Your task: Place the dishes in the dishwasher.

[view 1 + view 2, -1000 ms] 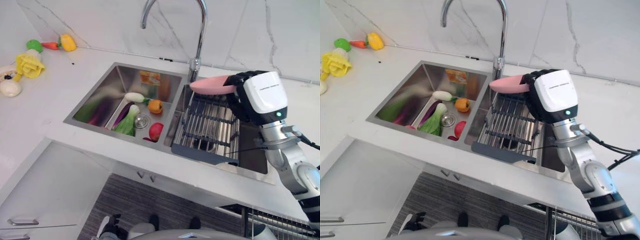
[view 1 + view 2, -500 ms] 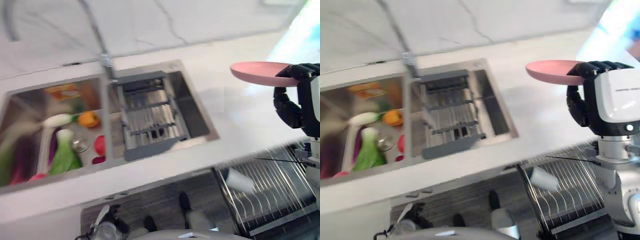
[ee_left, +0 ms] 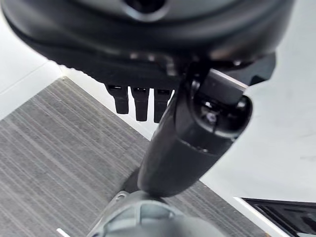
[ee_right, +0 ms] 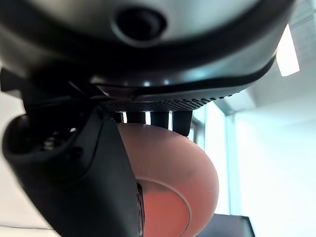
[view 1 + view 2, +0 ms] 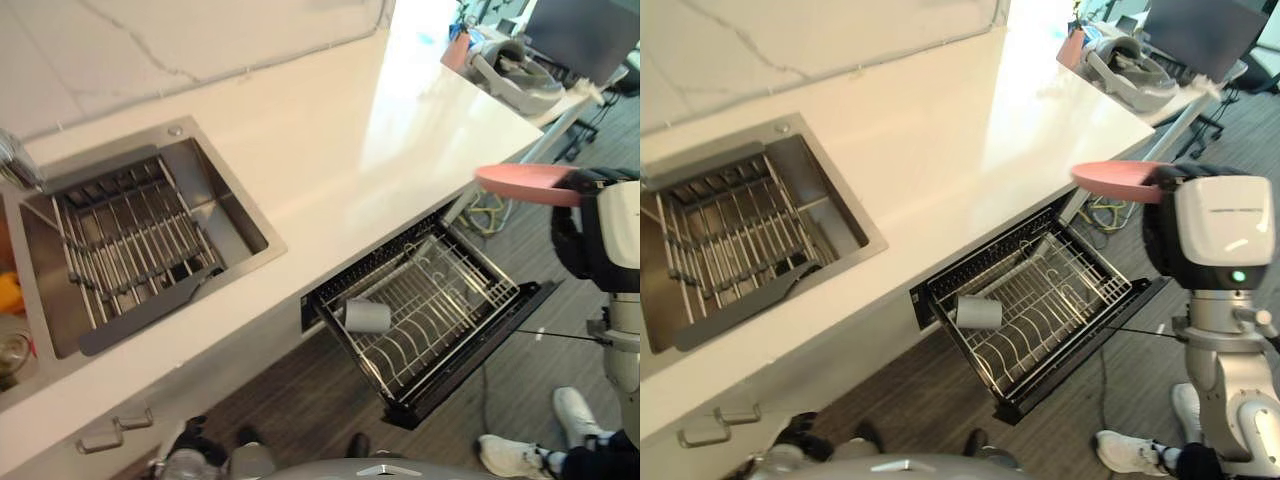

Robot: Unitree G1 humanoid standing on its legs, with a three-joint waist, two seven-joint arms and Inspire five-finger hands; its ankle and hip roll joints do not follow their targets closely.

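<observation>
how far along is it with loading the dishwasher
Partly done. A cup already lies on its side in the pulled-out dishwasher rack. In hand: the right robot hand grips a pink plate, held flat in the air to the right of the rack and above it. Left: lower the plate into the rack. The left robot hand holds nothing, fingers relaxed. The sink rack looks bare.
</observation>
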